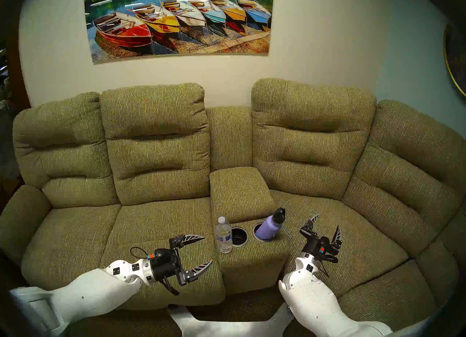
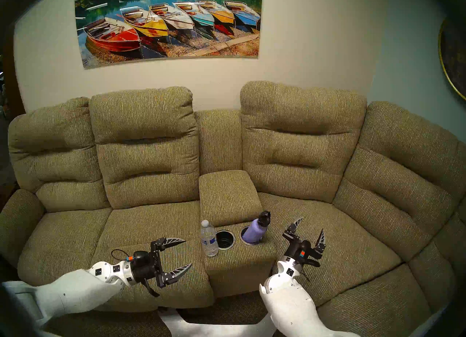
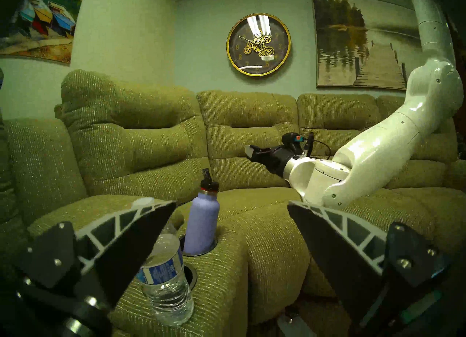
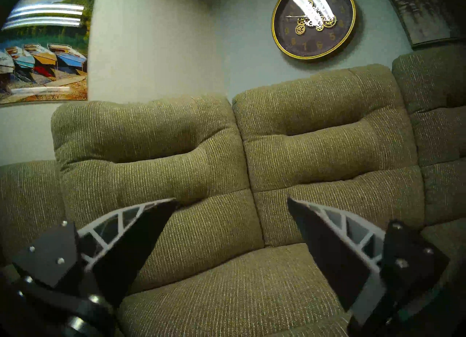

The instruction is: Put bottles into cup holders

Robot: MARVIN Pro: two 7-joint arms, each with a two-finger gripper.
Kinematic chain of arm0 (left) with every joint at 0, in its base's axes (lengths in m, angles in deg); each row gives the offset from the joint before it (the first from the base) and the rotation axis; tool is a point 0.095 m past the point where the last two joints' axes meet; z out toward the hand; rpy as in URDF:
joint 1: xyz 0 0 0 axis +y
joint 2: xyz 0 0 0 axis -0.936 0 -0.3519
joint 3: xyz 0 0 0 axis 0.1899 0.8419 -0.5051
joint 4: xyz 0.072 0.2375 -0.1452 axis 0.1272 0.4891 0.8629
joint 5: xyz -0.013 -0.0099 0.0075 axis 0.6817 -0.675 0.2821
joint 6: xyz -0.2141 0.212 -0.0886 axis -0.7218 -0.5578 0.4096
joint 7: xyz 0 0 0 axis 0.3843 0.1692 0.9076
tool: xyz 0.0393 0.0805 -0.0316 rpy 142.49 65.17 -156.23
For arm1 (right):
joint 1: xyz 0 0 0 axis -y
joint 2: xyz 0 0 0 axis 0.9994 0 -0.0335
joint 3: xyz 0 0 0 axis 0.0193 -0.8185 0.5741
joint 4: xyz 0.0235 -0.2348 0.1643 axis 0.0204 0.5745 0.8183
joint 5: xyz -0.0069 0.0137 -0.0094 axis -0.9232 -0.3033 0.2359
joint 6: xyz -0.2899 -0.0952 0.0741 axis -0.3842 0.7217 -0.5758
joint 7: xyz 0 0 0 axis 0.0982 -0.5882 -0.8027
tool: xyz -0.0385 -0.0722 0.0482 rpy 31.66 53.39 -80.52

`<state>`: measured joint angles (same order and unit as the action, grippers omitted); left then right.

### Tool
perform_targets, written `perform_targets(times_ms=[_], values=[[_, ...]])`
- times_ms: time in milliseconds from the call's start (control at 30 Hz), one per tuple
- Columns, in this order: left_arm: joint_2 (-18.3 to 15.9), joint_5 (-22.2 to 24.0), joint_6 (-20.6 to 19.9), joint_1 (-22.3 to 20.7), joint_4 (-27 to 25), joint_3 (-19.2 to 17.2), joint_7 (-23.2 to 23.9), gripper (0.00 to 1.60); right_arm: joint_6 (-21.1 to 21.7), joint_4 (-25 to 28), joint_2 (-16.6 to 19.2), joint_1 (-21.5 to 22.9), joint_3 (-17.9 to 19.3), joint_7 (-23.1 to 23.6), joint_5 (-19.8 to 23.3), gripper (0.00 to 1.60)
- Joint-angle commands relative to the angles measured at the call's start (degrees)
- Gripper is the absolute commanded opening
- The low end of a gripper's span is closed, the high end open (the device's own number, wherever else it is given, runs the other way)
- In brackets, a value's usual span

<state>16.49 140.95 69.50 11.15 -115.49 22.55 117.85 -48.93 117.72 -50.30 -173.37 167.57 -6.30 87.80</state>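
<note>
The clear plastic water bottle point(image 1: 224, 235) stands upright on the sofa console, just left of the empty cup holder point(image 1: 239, 236), nearest the spread, empty left pincer point(image 1: 204, 251), while the spread right pincer point(image 1: 327, 224) is beyond the lavender flask point(image 1: 269, 228), already seated, tilted.

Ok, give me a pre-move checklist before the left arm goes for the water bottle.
1. Left gripper open and empty: ok.
2. Water bottle upright on the console, beside the left cup holder, not in it: ok to grasp.
3. Left cup holder free of objects: ok.
4. Purple flask seated in the right cup holder: in the well but leaning right; full seating cannot tell.
5. Right gripper open, empty and clear of the console: ok.
6. Path from left gripper to water bottle unobstructed: ok.
</note>
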Motion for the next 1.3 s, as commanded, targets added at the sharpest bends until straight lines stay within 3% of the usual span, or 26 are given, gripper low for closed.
perform_targets(times_ms=[0, 300, 700, 1267], values=[[5.3, 2.8, -2.7, -6.1, 3.9, -0.6, 2.7, 1.6, -0.2, 2.4, -0.5, -2.3, -0.5, 0.0, -0.4, 1.6], [11.5, 4.0, -8.2, -11.7, 12.6, -0.1, 6.0, 1.6, -0.2, 3.8, -0.6, -4.1, -0.4, -0.2, -0.2, 1.6], [18.9, 6.7, -12.0, -17.1, 25.5, -0.9, 9.2, 1.6, -0.2, 4.6, -0.9, -4.9, -0.5, -0.1, -0.1, 1.6], [26.2, 8.7, -17.1, -22.2, 38.5, -1.5, 13.8, 1.6, -0.2, 4.5, -0.9, -4.9, 0.9, -0.2, 0.3, 1.6]])
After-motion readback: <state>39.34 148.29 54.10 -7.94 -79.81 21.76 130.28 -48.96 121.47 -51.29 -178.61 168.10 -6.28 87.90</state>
